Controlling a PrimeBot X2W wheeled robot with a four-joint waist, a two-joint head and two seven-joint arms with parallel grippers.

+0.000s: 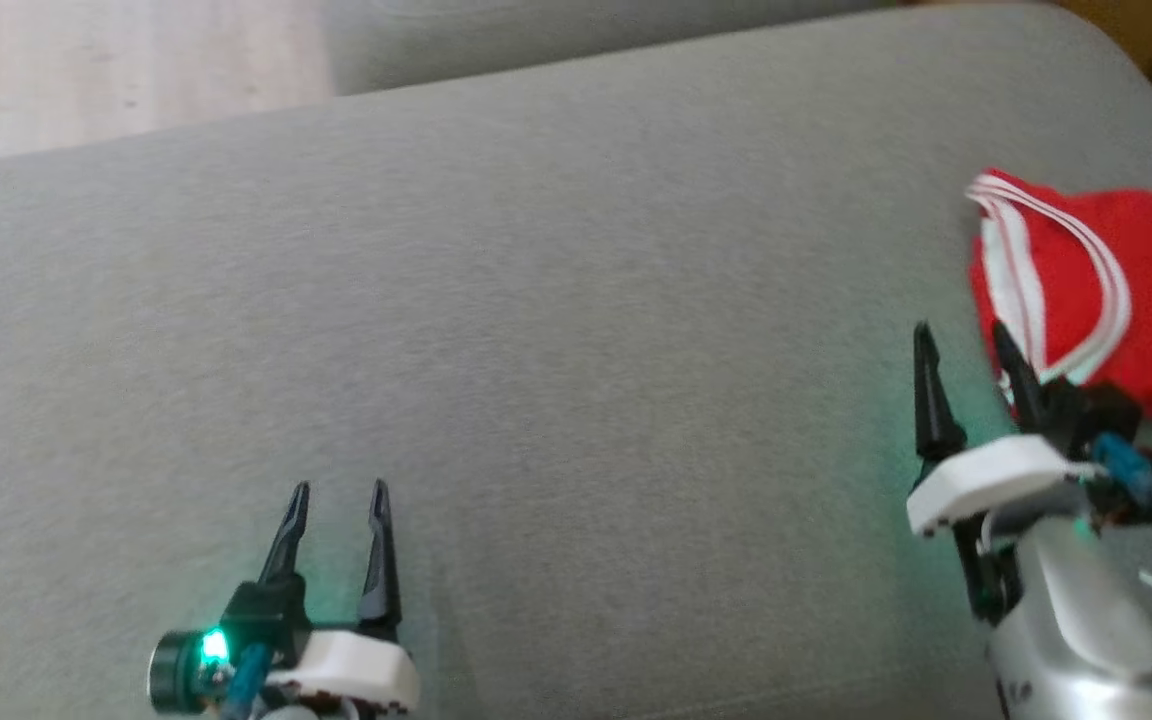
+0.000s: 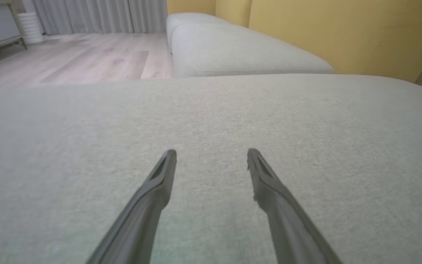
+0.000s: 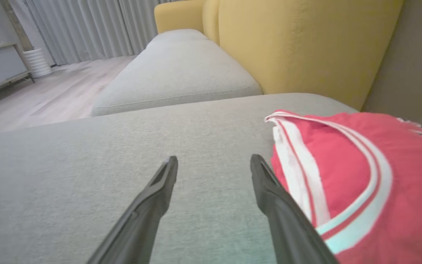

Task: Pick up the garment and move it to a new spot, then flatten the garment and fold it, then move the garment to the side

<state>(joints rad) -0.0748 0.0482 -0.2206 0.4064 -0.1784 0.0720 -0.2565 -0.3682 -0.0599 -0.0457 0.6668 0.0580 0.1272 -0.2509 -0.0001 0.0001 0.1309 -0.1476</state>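
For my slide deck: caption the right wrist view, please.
Open right gripper beside the red, white-striped garment on a grey sofa cushion.

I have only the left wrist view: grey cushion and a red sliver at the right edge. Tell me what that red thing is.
Observer: A red fabric garment with white stripes, lying folded over near the right end of the grey fabric sofa cushion.
Operator: Report the right gripper.
Observer: The right gripper is open and holds nothing. It sits close beside the garment's left edge, and I cannot tell whether it touches.
Operator: Say which side of the garment faces it.
Observer: The side trimmed with curved white stripes, seen from the right wrist.
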